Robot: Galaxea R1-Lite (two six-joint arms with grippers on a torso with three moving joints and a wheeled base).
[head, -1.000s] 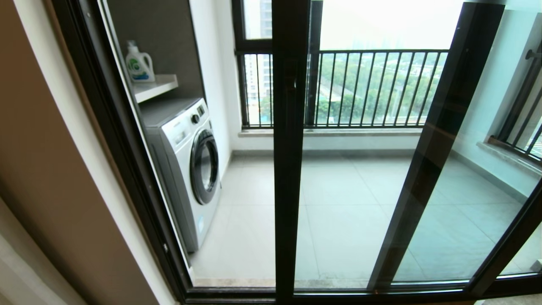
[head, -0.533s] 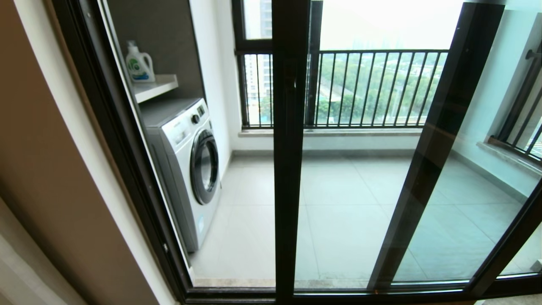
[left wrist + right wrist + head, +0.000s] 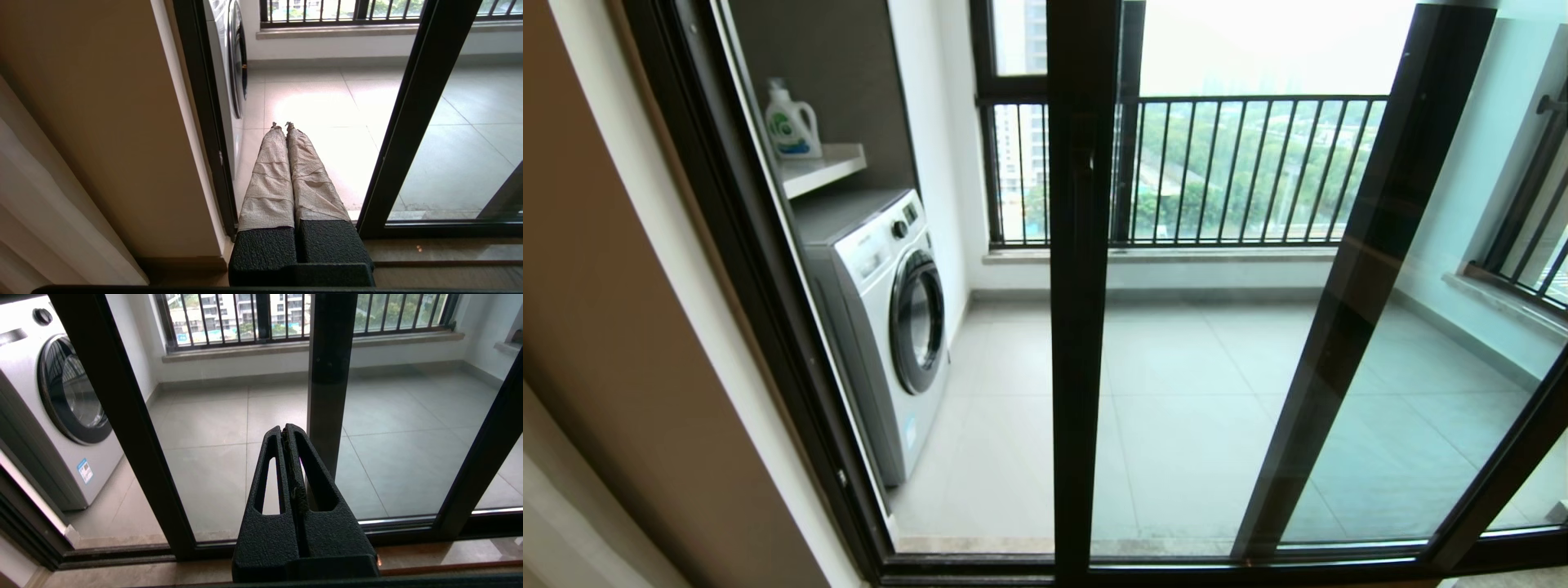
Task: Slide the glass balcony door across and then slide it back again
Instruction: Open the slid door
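— Starting at the jaws: how do they stand?

— Both pairs are pressed together with nothing between them. The left gripper (image 3: pixel 282 124) has cloth-wrapped fingers (image 3: pixel 267 179) and hangs low near the sill, just in front of the gap between the wall-side jamb and a dark upright. The right gripper (image 3: pixel 286 430) is bare black and points at the lower glass, close to another dark upright, though apart from it.

— And the glass balcony door?

— In the head view the glass balcony door (image 3: pixel 1078 343) shows its black upright running top to bottom near the middle, with a small dark latch (image 3: pixel 1085 155) high on it (hard to make out against the frame). To its right stands a second black-framed panel (image 3: pixel 1364 278), leaning across the view.

— What lies beyond the glass?

— On the far left, a washing machine (image 3: pixel 882 318) under a shelf (image 3: pixel 821 167) carrying a detergent bottle (image 3: pixel 791 122). Farther back, a black-barred railing (image 3: pixel 1241 171) spans the balcony, above a pale tiled floor (image 3: pixel 1176 408).
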